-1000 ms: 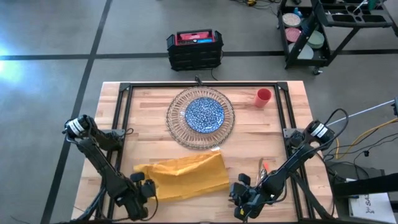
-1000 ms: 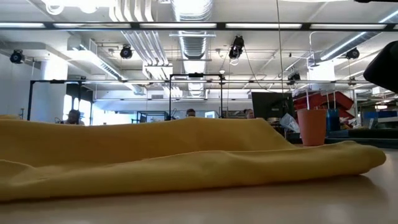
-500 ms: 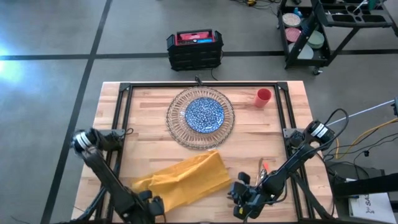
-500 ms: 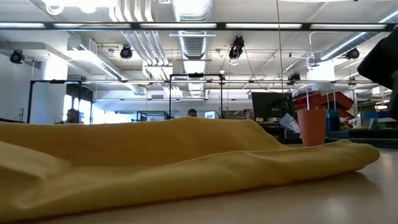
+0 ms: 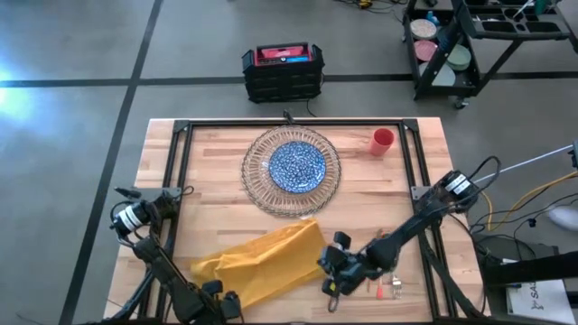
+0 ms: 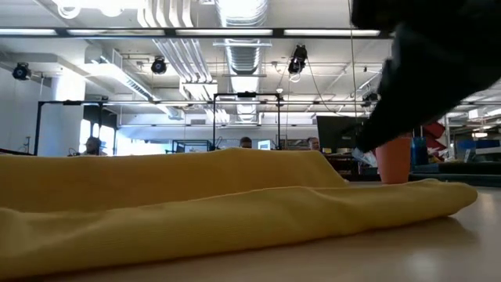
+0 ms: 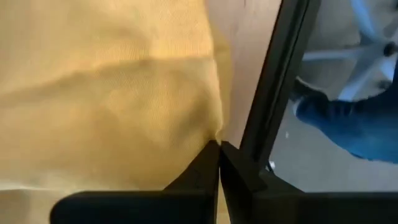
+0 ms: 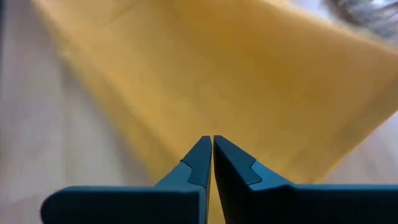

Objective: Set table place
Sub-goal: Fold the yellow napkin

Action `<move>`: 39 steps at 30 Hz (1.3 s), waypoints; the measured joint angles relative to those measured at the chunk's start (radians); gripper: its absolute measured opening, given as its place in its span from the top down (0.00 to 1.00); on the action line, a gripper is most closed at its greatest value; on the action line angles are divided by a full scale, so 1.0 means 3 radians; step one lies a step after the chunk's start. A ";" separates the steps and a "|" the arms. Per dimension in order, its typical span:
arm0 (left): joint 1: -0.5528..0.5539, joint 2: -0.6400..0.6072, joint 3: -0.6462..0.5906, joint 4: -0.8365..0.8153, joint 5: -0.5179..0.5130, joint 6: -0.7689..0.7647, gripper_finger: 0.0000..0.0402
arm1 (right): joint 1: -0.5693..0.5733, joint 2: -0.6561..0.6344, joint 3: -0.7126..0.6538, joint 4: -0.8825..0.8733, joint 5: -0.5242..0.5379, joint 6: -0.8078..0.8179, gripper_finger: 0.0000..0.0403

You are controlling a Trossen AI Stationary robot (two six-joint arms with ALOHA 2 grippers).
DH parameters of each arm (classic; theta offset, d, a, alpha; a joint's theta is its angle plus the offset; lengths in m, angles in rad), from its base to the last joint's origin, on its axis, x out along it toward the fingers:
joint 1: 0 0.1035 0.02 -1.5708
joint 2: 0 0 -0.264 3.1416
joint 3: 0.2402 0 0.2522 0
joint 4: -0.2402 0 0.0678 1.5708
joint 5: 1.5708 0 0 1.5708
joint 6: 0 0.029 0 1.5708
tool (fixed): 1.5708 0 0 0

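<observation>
Since half a second ago, my right pincer point(image 5: 330, 282) has moved from the near edge toward the middle of the surface point(image 5: 217, 194) and now stands just beside the right end of the yellow napkin point(image 5: 262, 262); its fingers point(image 8: 200, 163) are pressed together with nothing between them. Behind it, the orange-handled cutlery point(image 5: 388, 287) lies uncovered on the wood near the near right corner. My left pincer point(image 5: 217, 302) is at the near edge, at the left end of the napkin; its fingers point(image 7: 208, 168) are together on a corner of the yellow cloth, next to the black frame rail point(image 7: 273, 93). The napkin lies crumpled in a slanted band along the near side. At the far middle, the blue-patterned plate point(image 5: 297, 165) sits inside the clear glass charger point(image 5: 257, 185), and the red cup point(image 5: 383, 141) stands upright near the far right corner.
</observation>
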 joint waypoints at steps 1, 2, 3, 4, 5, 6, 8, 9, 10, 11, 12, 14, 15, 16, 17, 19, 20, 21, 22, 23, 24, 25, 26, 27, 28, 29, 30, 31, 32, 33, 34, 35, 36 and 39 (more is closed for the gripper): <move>0.0002 -0.0034 0.0012 -0.0023 -0.0052 0.0000 1.00 | -0.0057 0.0000 0.0000 0.0002 -0.0018 -0.0034 1.00; 0.0003 -0.0060 0.0012 -0.0040 -0.0087 0.0001 1.00 | -0.0108 0.0000 -0.0001 0.0005 -0.0043 -0.0064 1.00; 0.0005 -0.0077 0.0010 -0.0061 -0.0108 0.0000 1.00 | -0.0143 0.0000 -0.0010 0.0002 -0.0081 -0.0074 1.00; 0.0005 -0.0082 -0.0003 -0.0065 -0.0126 0.0000 1.00 | -0.0166 0.0000 -0.0018 -0.0008 -0.0122 -0.0083 1.00; 0.0003 -0.0082 -0.0011 -0.0080 -0.0147 -0.0002 1.00 | -0.0177 0.0000 -0.0027 -0.0011 -0.0190 -0.0081 1.00; 0.0002 -0.0082 -0.0017 -0.0084 -0.0164 -0.0004 1.00 | -0.0177 0.0000 -0.0035 -0.0011 -0.0255 -0.0062 1.00; 0.0002 -0.0084 -0.0021 -0.0072 -0.0173 -0.0004 1.00 | -0.0165 0.0000 -0.0060 -0.0018 -0.0380 0.0014 1.00; 0.0001 -0.0086 -0.0031 -0.0072 -0.0174 -0.0005 1.00 | -0.0149 0.0000 -0.0073 -0.0029 -0.0439 0.0046 1.00; 0.0001 -0.0086 -0.0040 -0.0076 -0.0175 -0.0009 1.00 | -0.0131 0.0000 -0.0090 -0.0040 -0.0483 0.0099 1.00; 0.0001 -0.0084 -0.0048 -0.0082 -0.0178 -0.0009 1.00 | -0.0109 0.0000 -0.0102 -0.0073 -0.0506 0.0154 1.00; 0.0001 -0.0082 -0.0050 -0.0084 -0.0178 -0.0010 1.00 | -0.0086 0.0000 -0.0107 -0.0127 -0.0507 0.0211 1.00; 0.0001 -0.0082 -0.0051 -0.0082 -0.0181 -0.0011 1.00 | -0.0044 0.0000 -0.0109 -0.0274 -0.0544 0.0312 1.00; 0.0001 -0.0082 -0.0054 -0.0082 -0.0182 -0.0011 1.00 | -0.0020 0.0000 -0.0109 -0.0344 -0.0589 0.0370 1.00; 0.0001 -0.0082 -0.0056 -0.0082 -0.0182 -0.0014 1.00 | 0.0008 0.0000 -0.0109 -0.0402 -0.0637 0.0415 1.00; 0.0001 -0.0082 -0.0058 -0.0083 -0.0182 -0.0031 1.00 | 0.0043 0.0000 -0.0111 -0.0447 -0.0673 0.0467 1.00; 0.0001 -0.0082 -0.0058 -0.0082 -0.0182 -0.0066 1.00 | 0.0143 0.0000 -0.0111 -0.0492 -0.0751 0.0574 1.00; 0.0001 -0.0082 -0.0058 -0.0081 -0.0183 -0.0084 1.00 | 0.0207 0.0000 -0.0111 -0.0486 -0.0791 0.0644 1.00; 0.0001 -0.0082 -0.0059 -0.0083 -0.0182 -0.0094 1.00 | 0.0275 0.0000 -0.0111 -0.0486 -0.0838 0.0713 1.00; 0.0001 -0.0082 -0.0060 -0.0083 -0.0183 -0.0099 1.00 | 0.0346 0.0000 -0.0106 -0.0489 -0.0852 0.0774 1.00; 0.0001 -0.0082 -0.0060 -0.0081 -0.0183 -0.0099 1.00 | 0.0418 0.0000 -0.0095 -0.0490 -0.0855 0.0842 1.00; 0.0001 -0.0082 -0.0060 -0.0081 -0.0183 -0.0100 1.00 | 0.0482 0.0000 -0.0077 -0.0490 -0.0856 0.0907 1.00; 0.0001 -0.0082 -0.0061 -0.0080 -0.0184 -0.0100 1.00 | 0.0540 0.0000 -0.0054 -0.0488 -0.0859 0.0949 1.00; 0.0001 -0.0082 -0.0062 -0.0081 -0.0184 -0.0100 1.00 | 0.0589 0.0000 -0.0028 -0.0488 -0.0857 0.0987 1.00; 0.0001 -0.0082 -0.0063 -0.0081 -0.0184 -0.0100 1.00 | 0.0627 0.0000 0.0003 -0.0492 -0.0844 0.1003 1.00; 0.0001 -0.0082 -0.0063 -0.0081 -0.0184 -0.0100 1.00 | 0.0655 0.0000 0.0037 -0.0501 -0.0829 0.1006 1.00; 0.0001 -0.0082 -0.0063 -0.0081 -0.0184 -0.0100 1.00 | 0.0669 0.0000 0.0078 -0.0505 -0.0790 0.0988 1.00; 0.0001 -0.0082 -0.0063 -0.0082 -0.0184 -0.0096 1.00 | 0.0674 0.0000 0.0126 -0.0505 -0.0732 0.0961 1.00; 0.0001 -0.0082 -0.0063 -0.0086 -0.0184 -0.0081 1.00 | 0.0673 0.0000 0.0175 -0.0512 -0.0642 0.0893 1.00; 0.0001 -0.0082 -0.0063 -0.0099 -0.0184 -0.0056 1.00 | 0.0659 0.0000 0.0221 -0.0526 -0.0528 0.0808 1.00; 0.0001 -0.0082 -0.0063 -0.0123 -0.0184 -0.0025 1.00 | 0.0632 0.0000 0.0263 -0.0539 -0.0395 0.0702 1.00; 0.0001 -0.0082 -0.0063 -0.0151 -0.0185 0.0007 1.00 | 0.0592 0.0000 0.0300 -0.0540 -0.0257 0.0585 1.00; 0.0001 -0.0082 -0.0063 -0.0184 -0.0187 0.0028 1.00 | 0.0536 0.0000 0.0331 -0.0537 -0.0142 0.0492 1.00; 0.0001 -0.0082 -0.0063 -0.0238 -0.0187 0.0042 1.00 | 0.0471 -0.0001 0.0354 -0.0530 -0.0065 0.0404 1.00; 0.0002 -0.0082 -0.0065 -0.0363 -0.0188 0.0068 1.00 | 0.0258 -0.0003 0.0351 -0.0538 -0.0030 0.0228 1.00</move>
